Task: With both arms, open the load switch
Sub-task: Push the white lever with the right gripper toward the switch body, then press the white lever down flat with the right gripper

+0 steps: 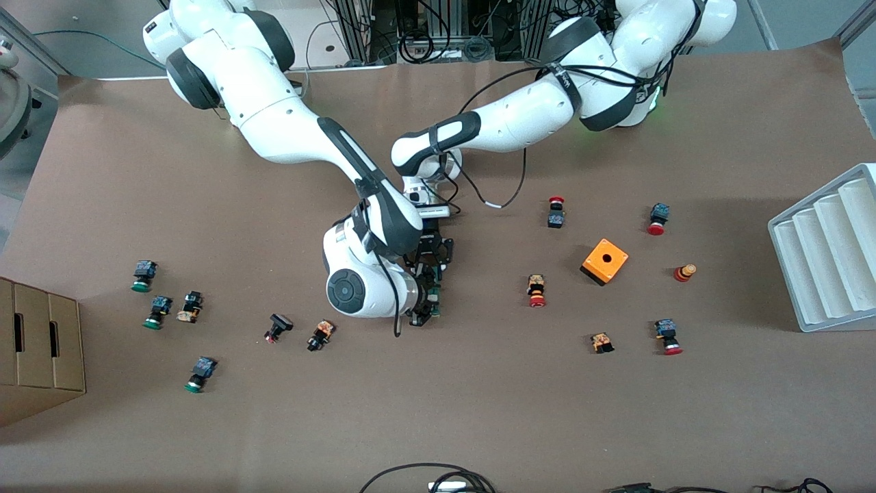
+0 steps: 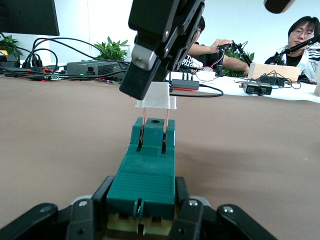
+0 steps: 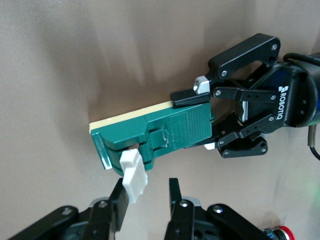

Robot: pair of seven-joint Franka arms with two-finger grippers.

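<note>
Well apart from the orange box [image 1: 604, 261], toward the right arm's end, the load switch [image 2: 147, 170] is being clamped by the left gripper [image 3: 210, 120]. Its white end piece [image 3: 133, 181] is between the right gripper's still open fingers; a straight, steady pull seems wise.

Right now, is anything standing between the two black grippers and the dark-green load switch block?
Nothing visible does. The left gripper is shut on one end of the dark-green load switch block, and the right gripper is still open around its small white end piece, drawn out on two thin pins.
</note>
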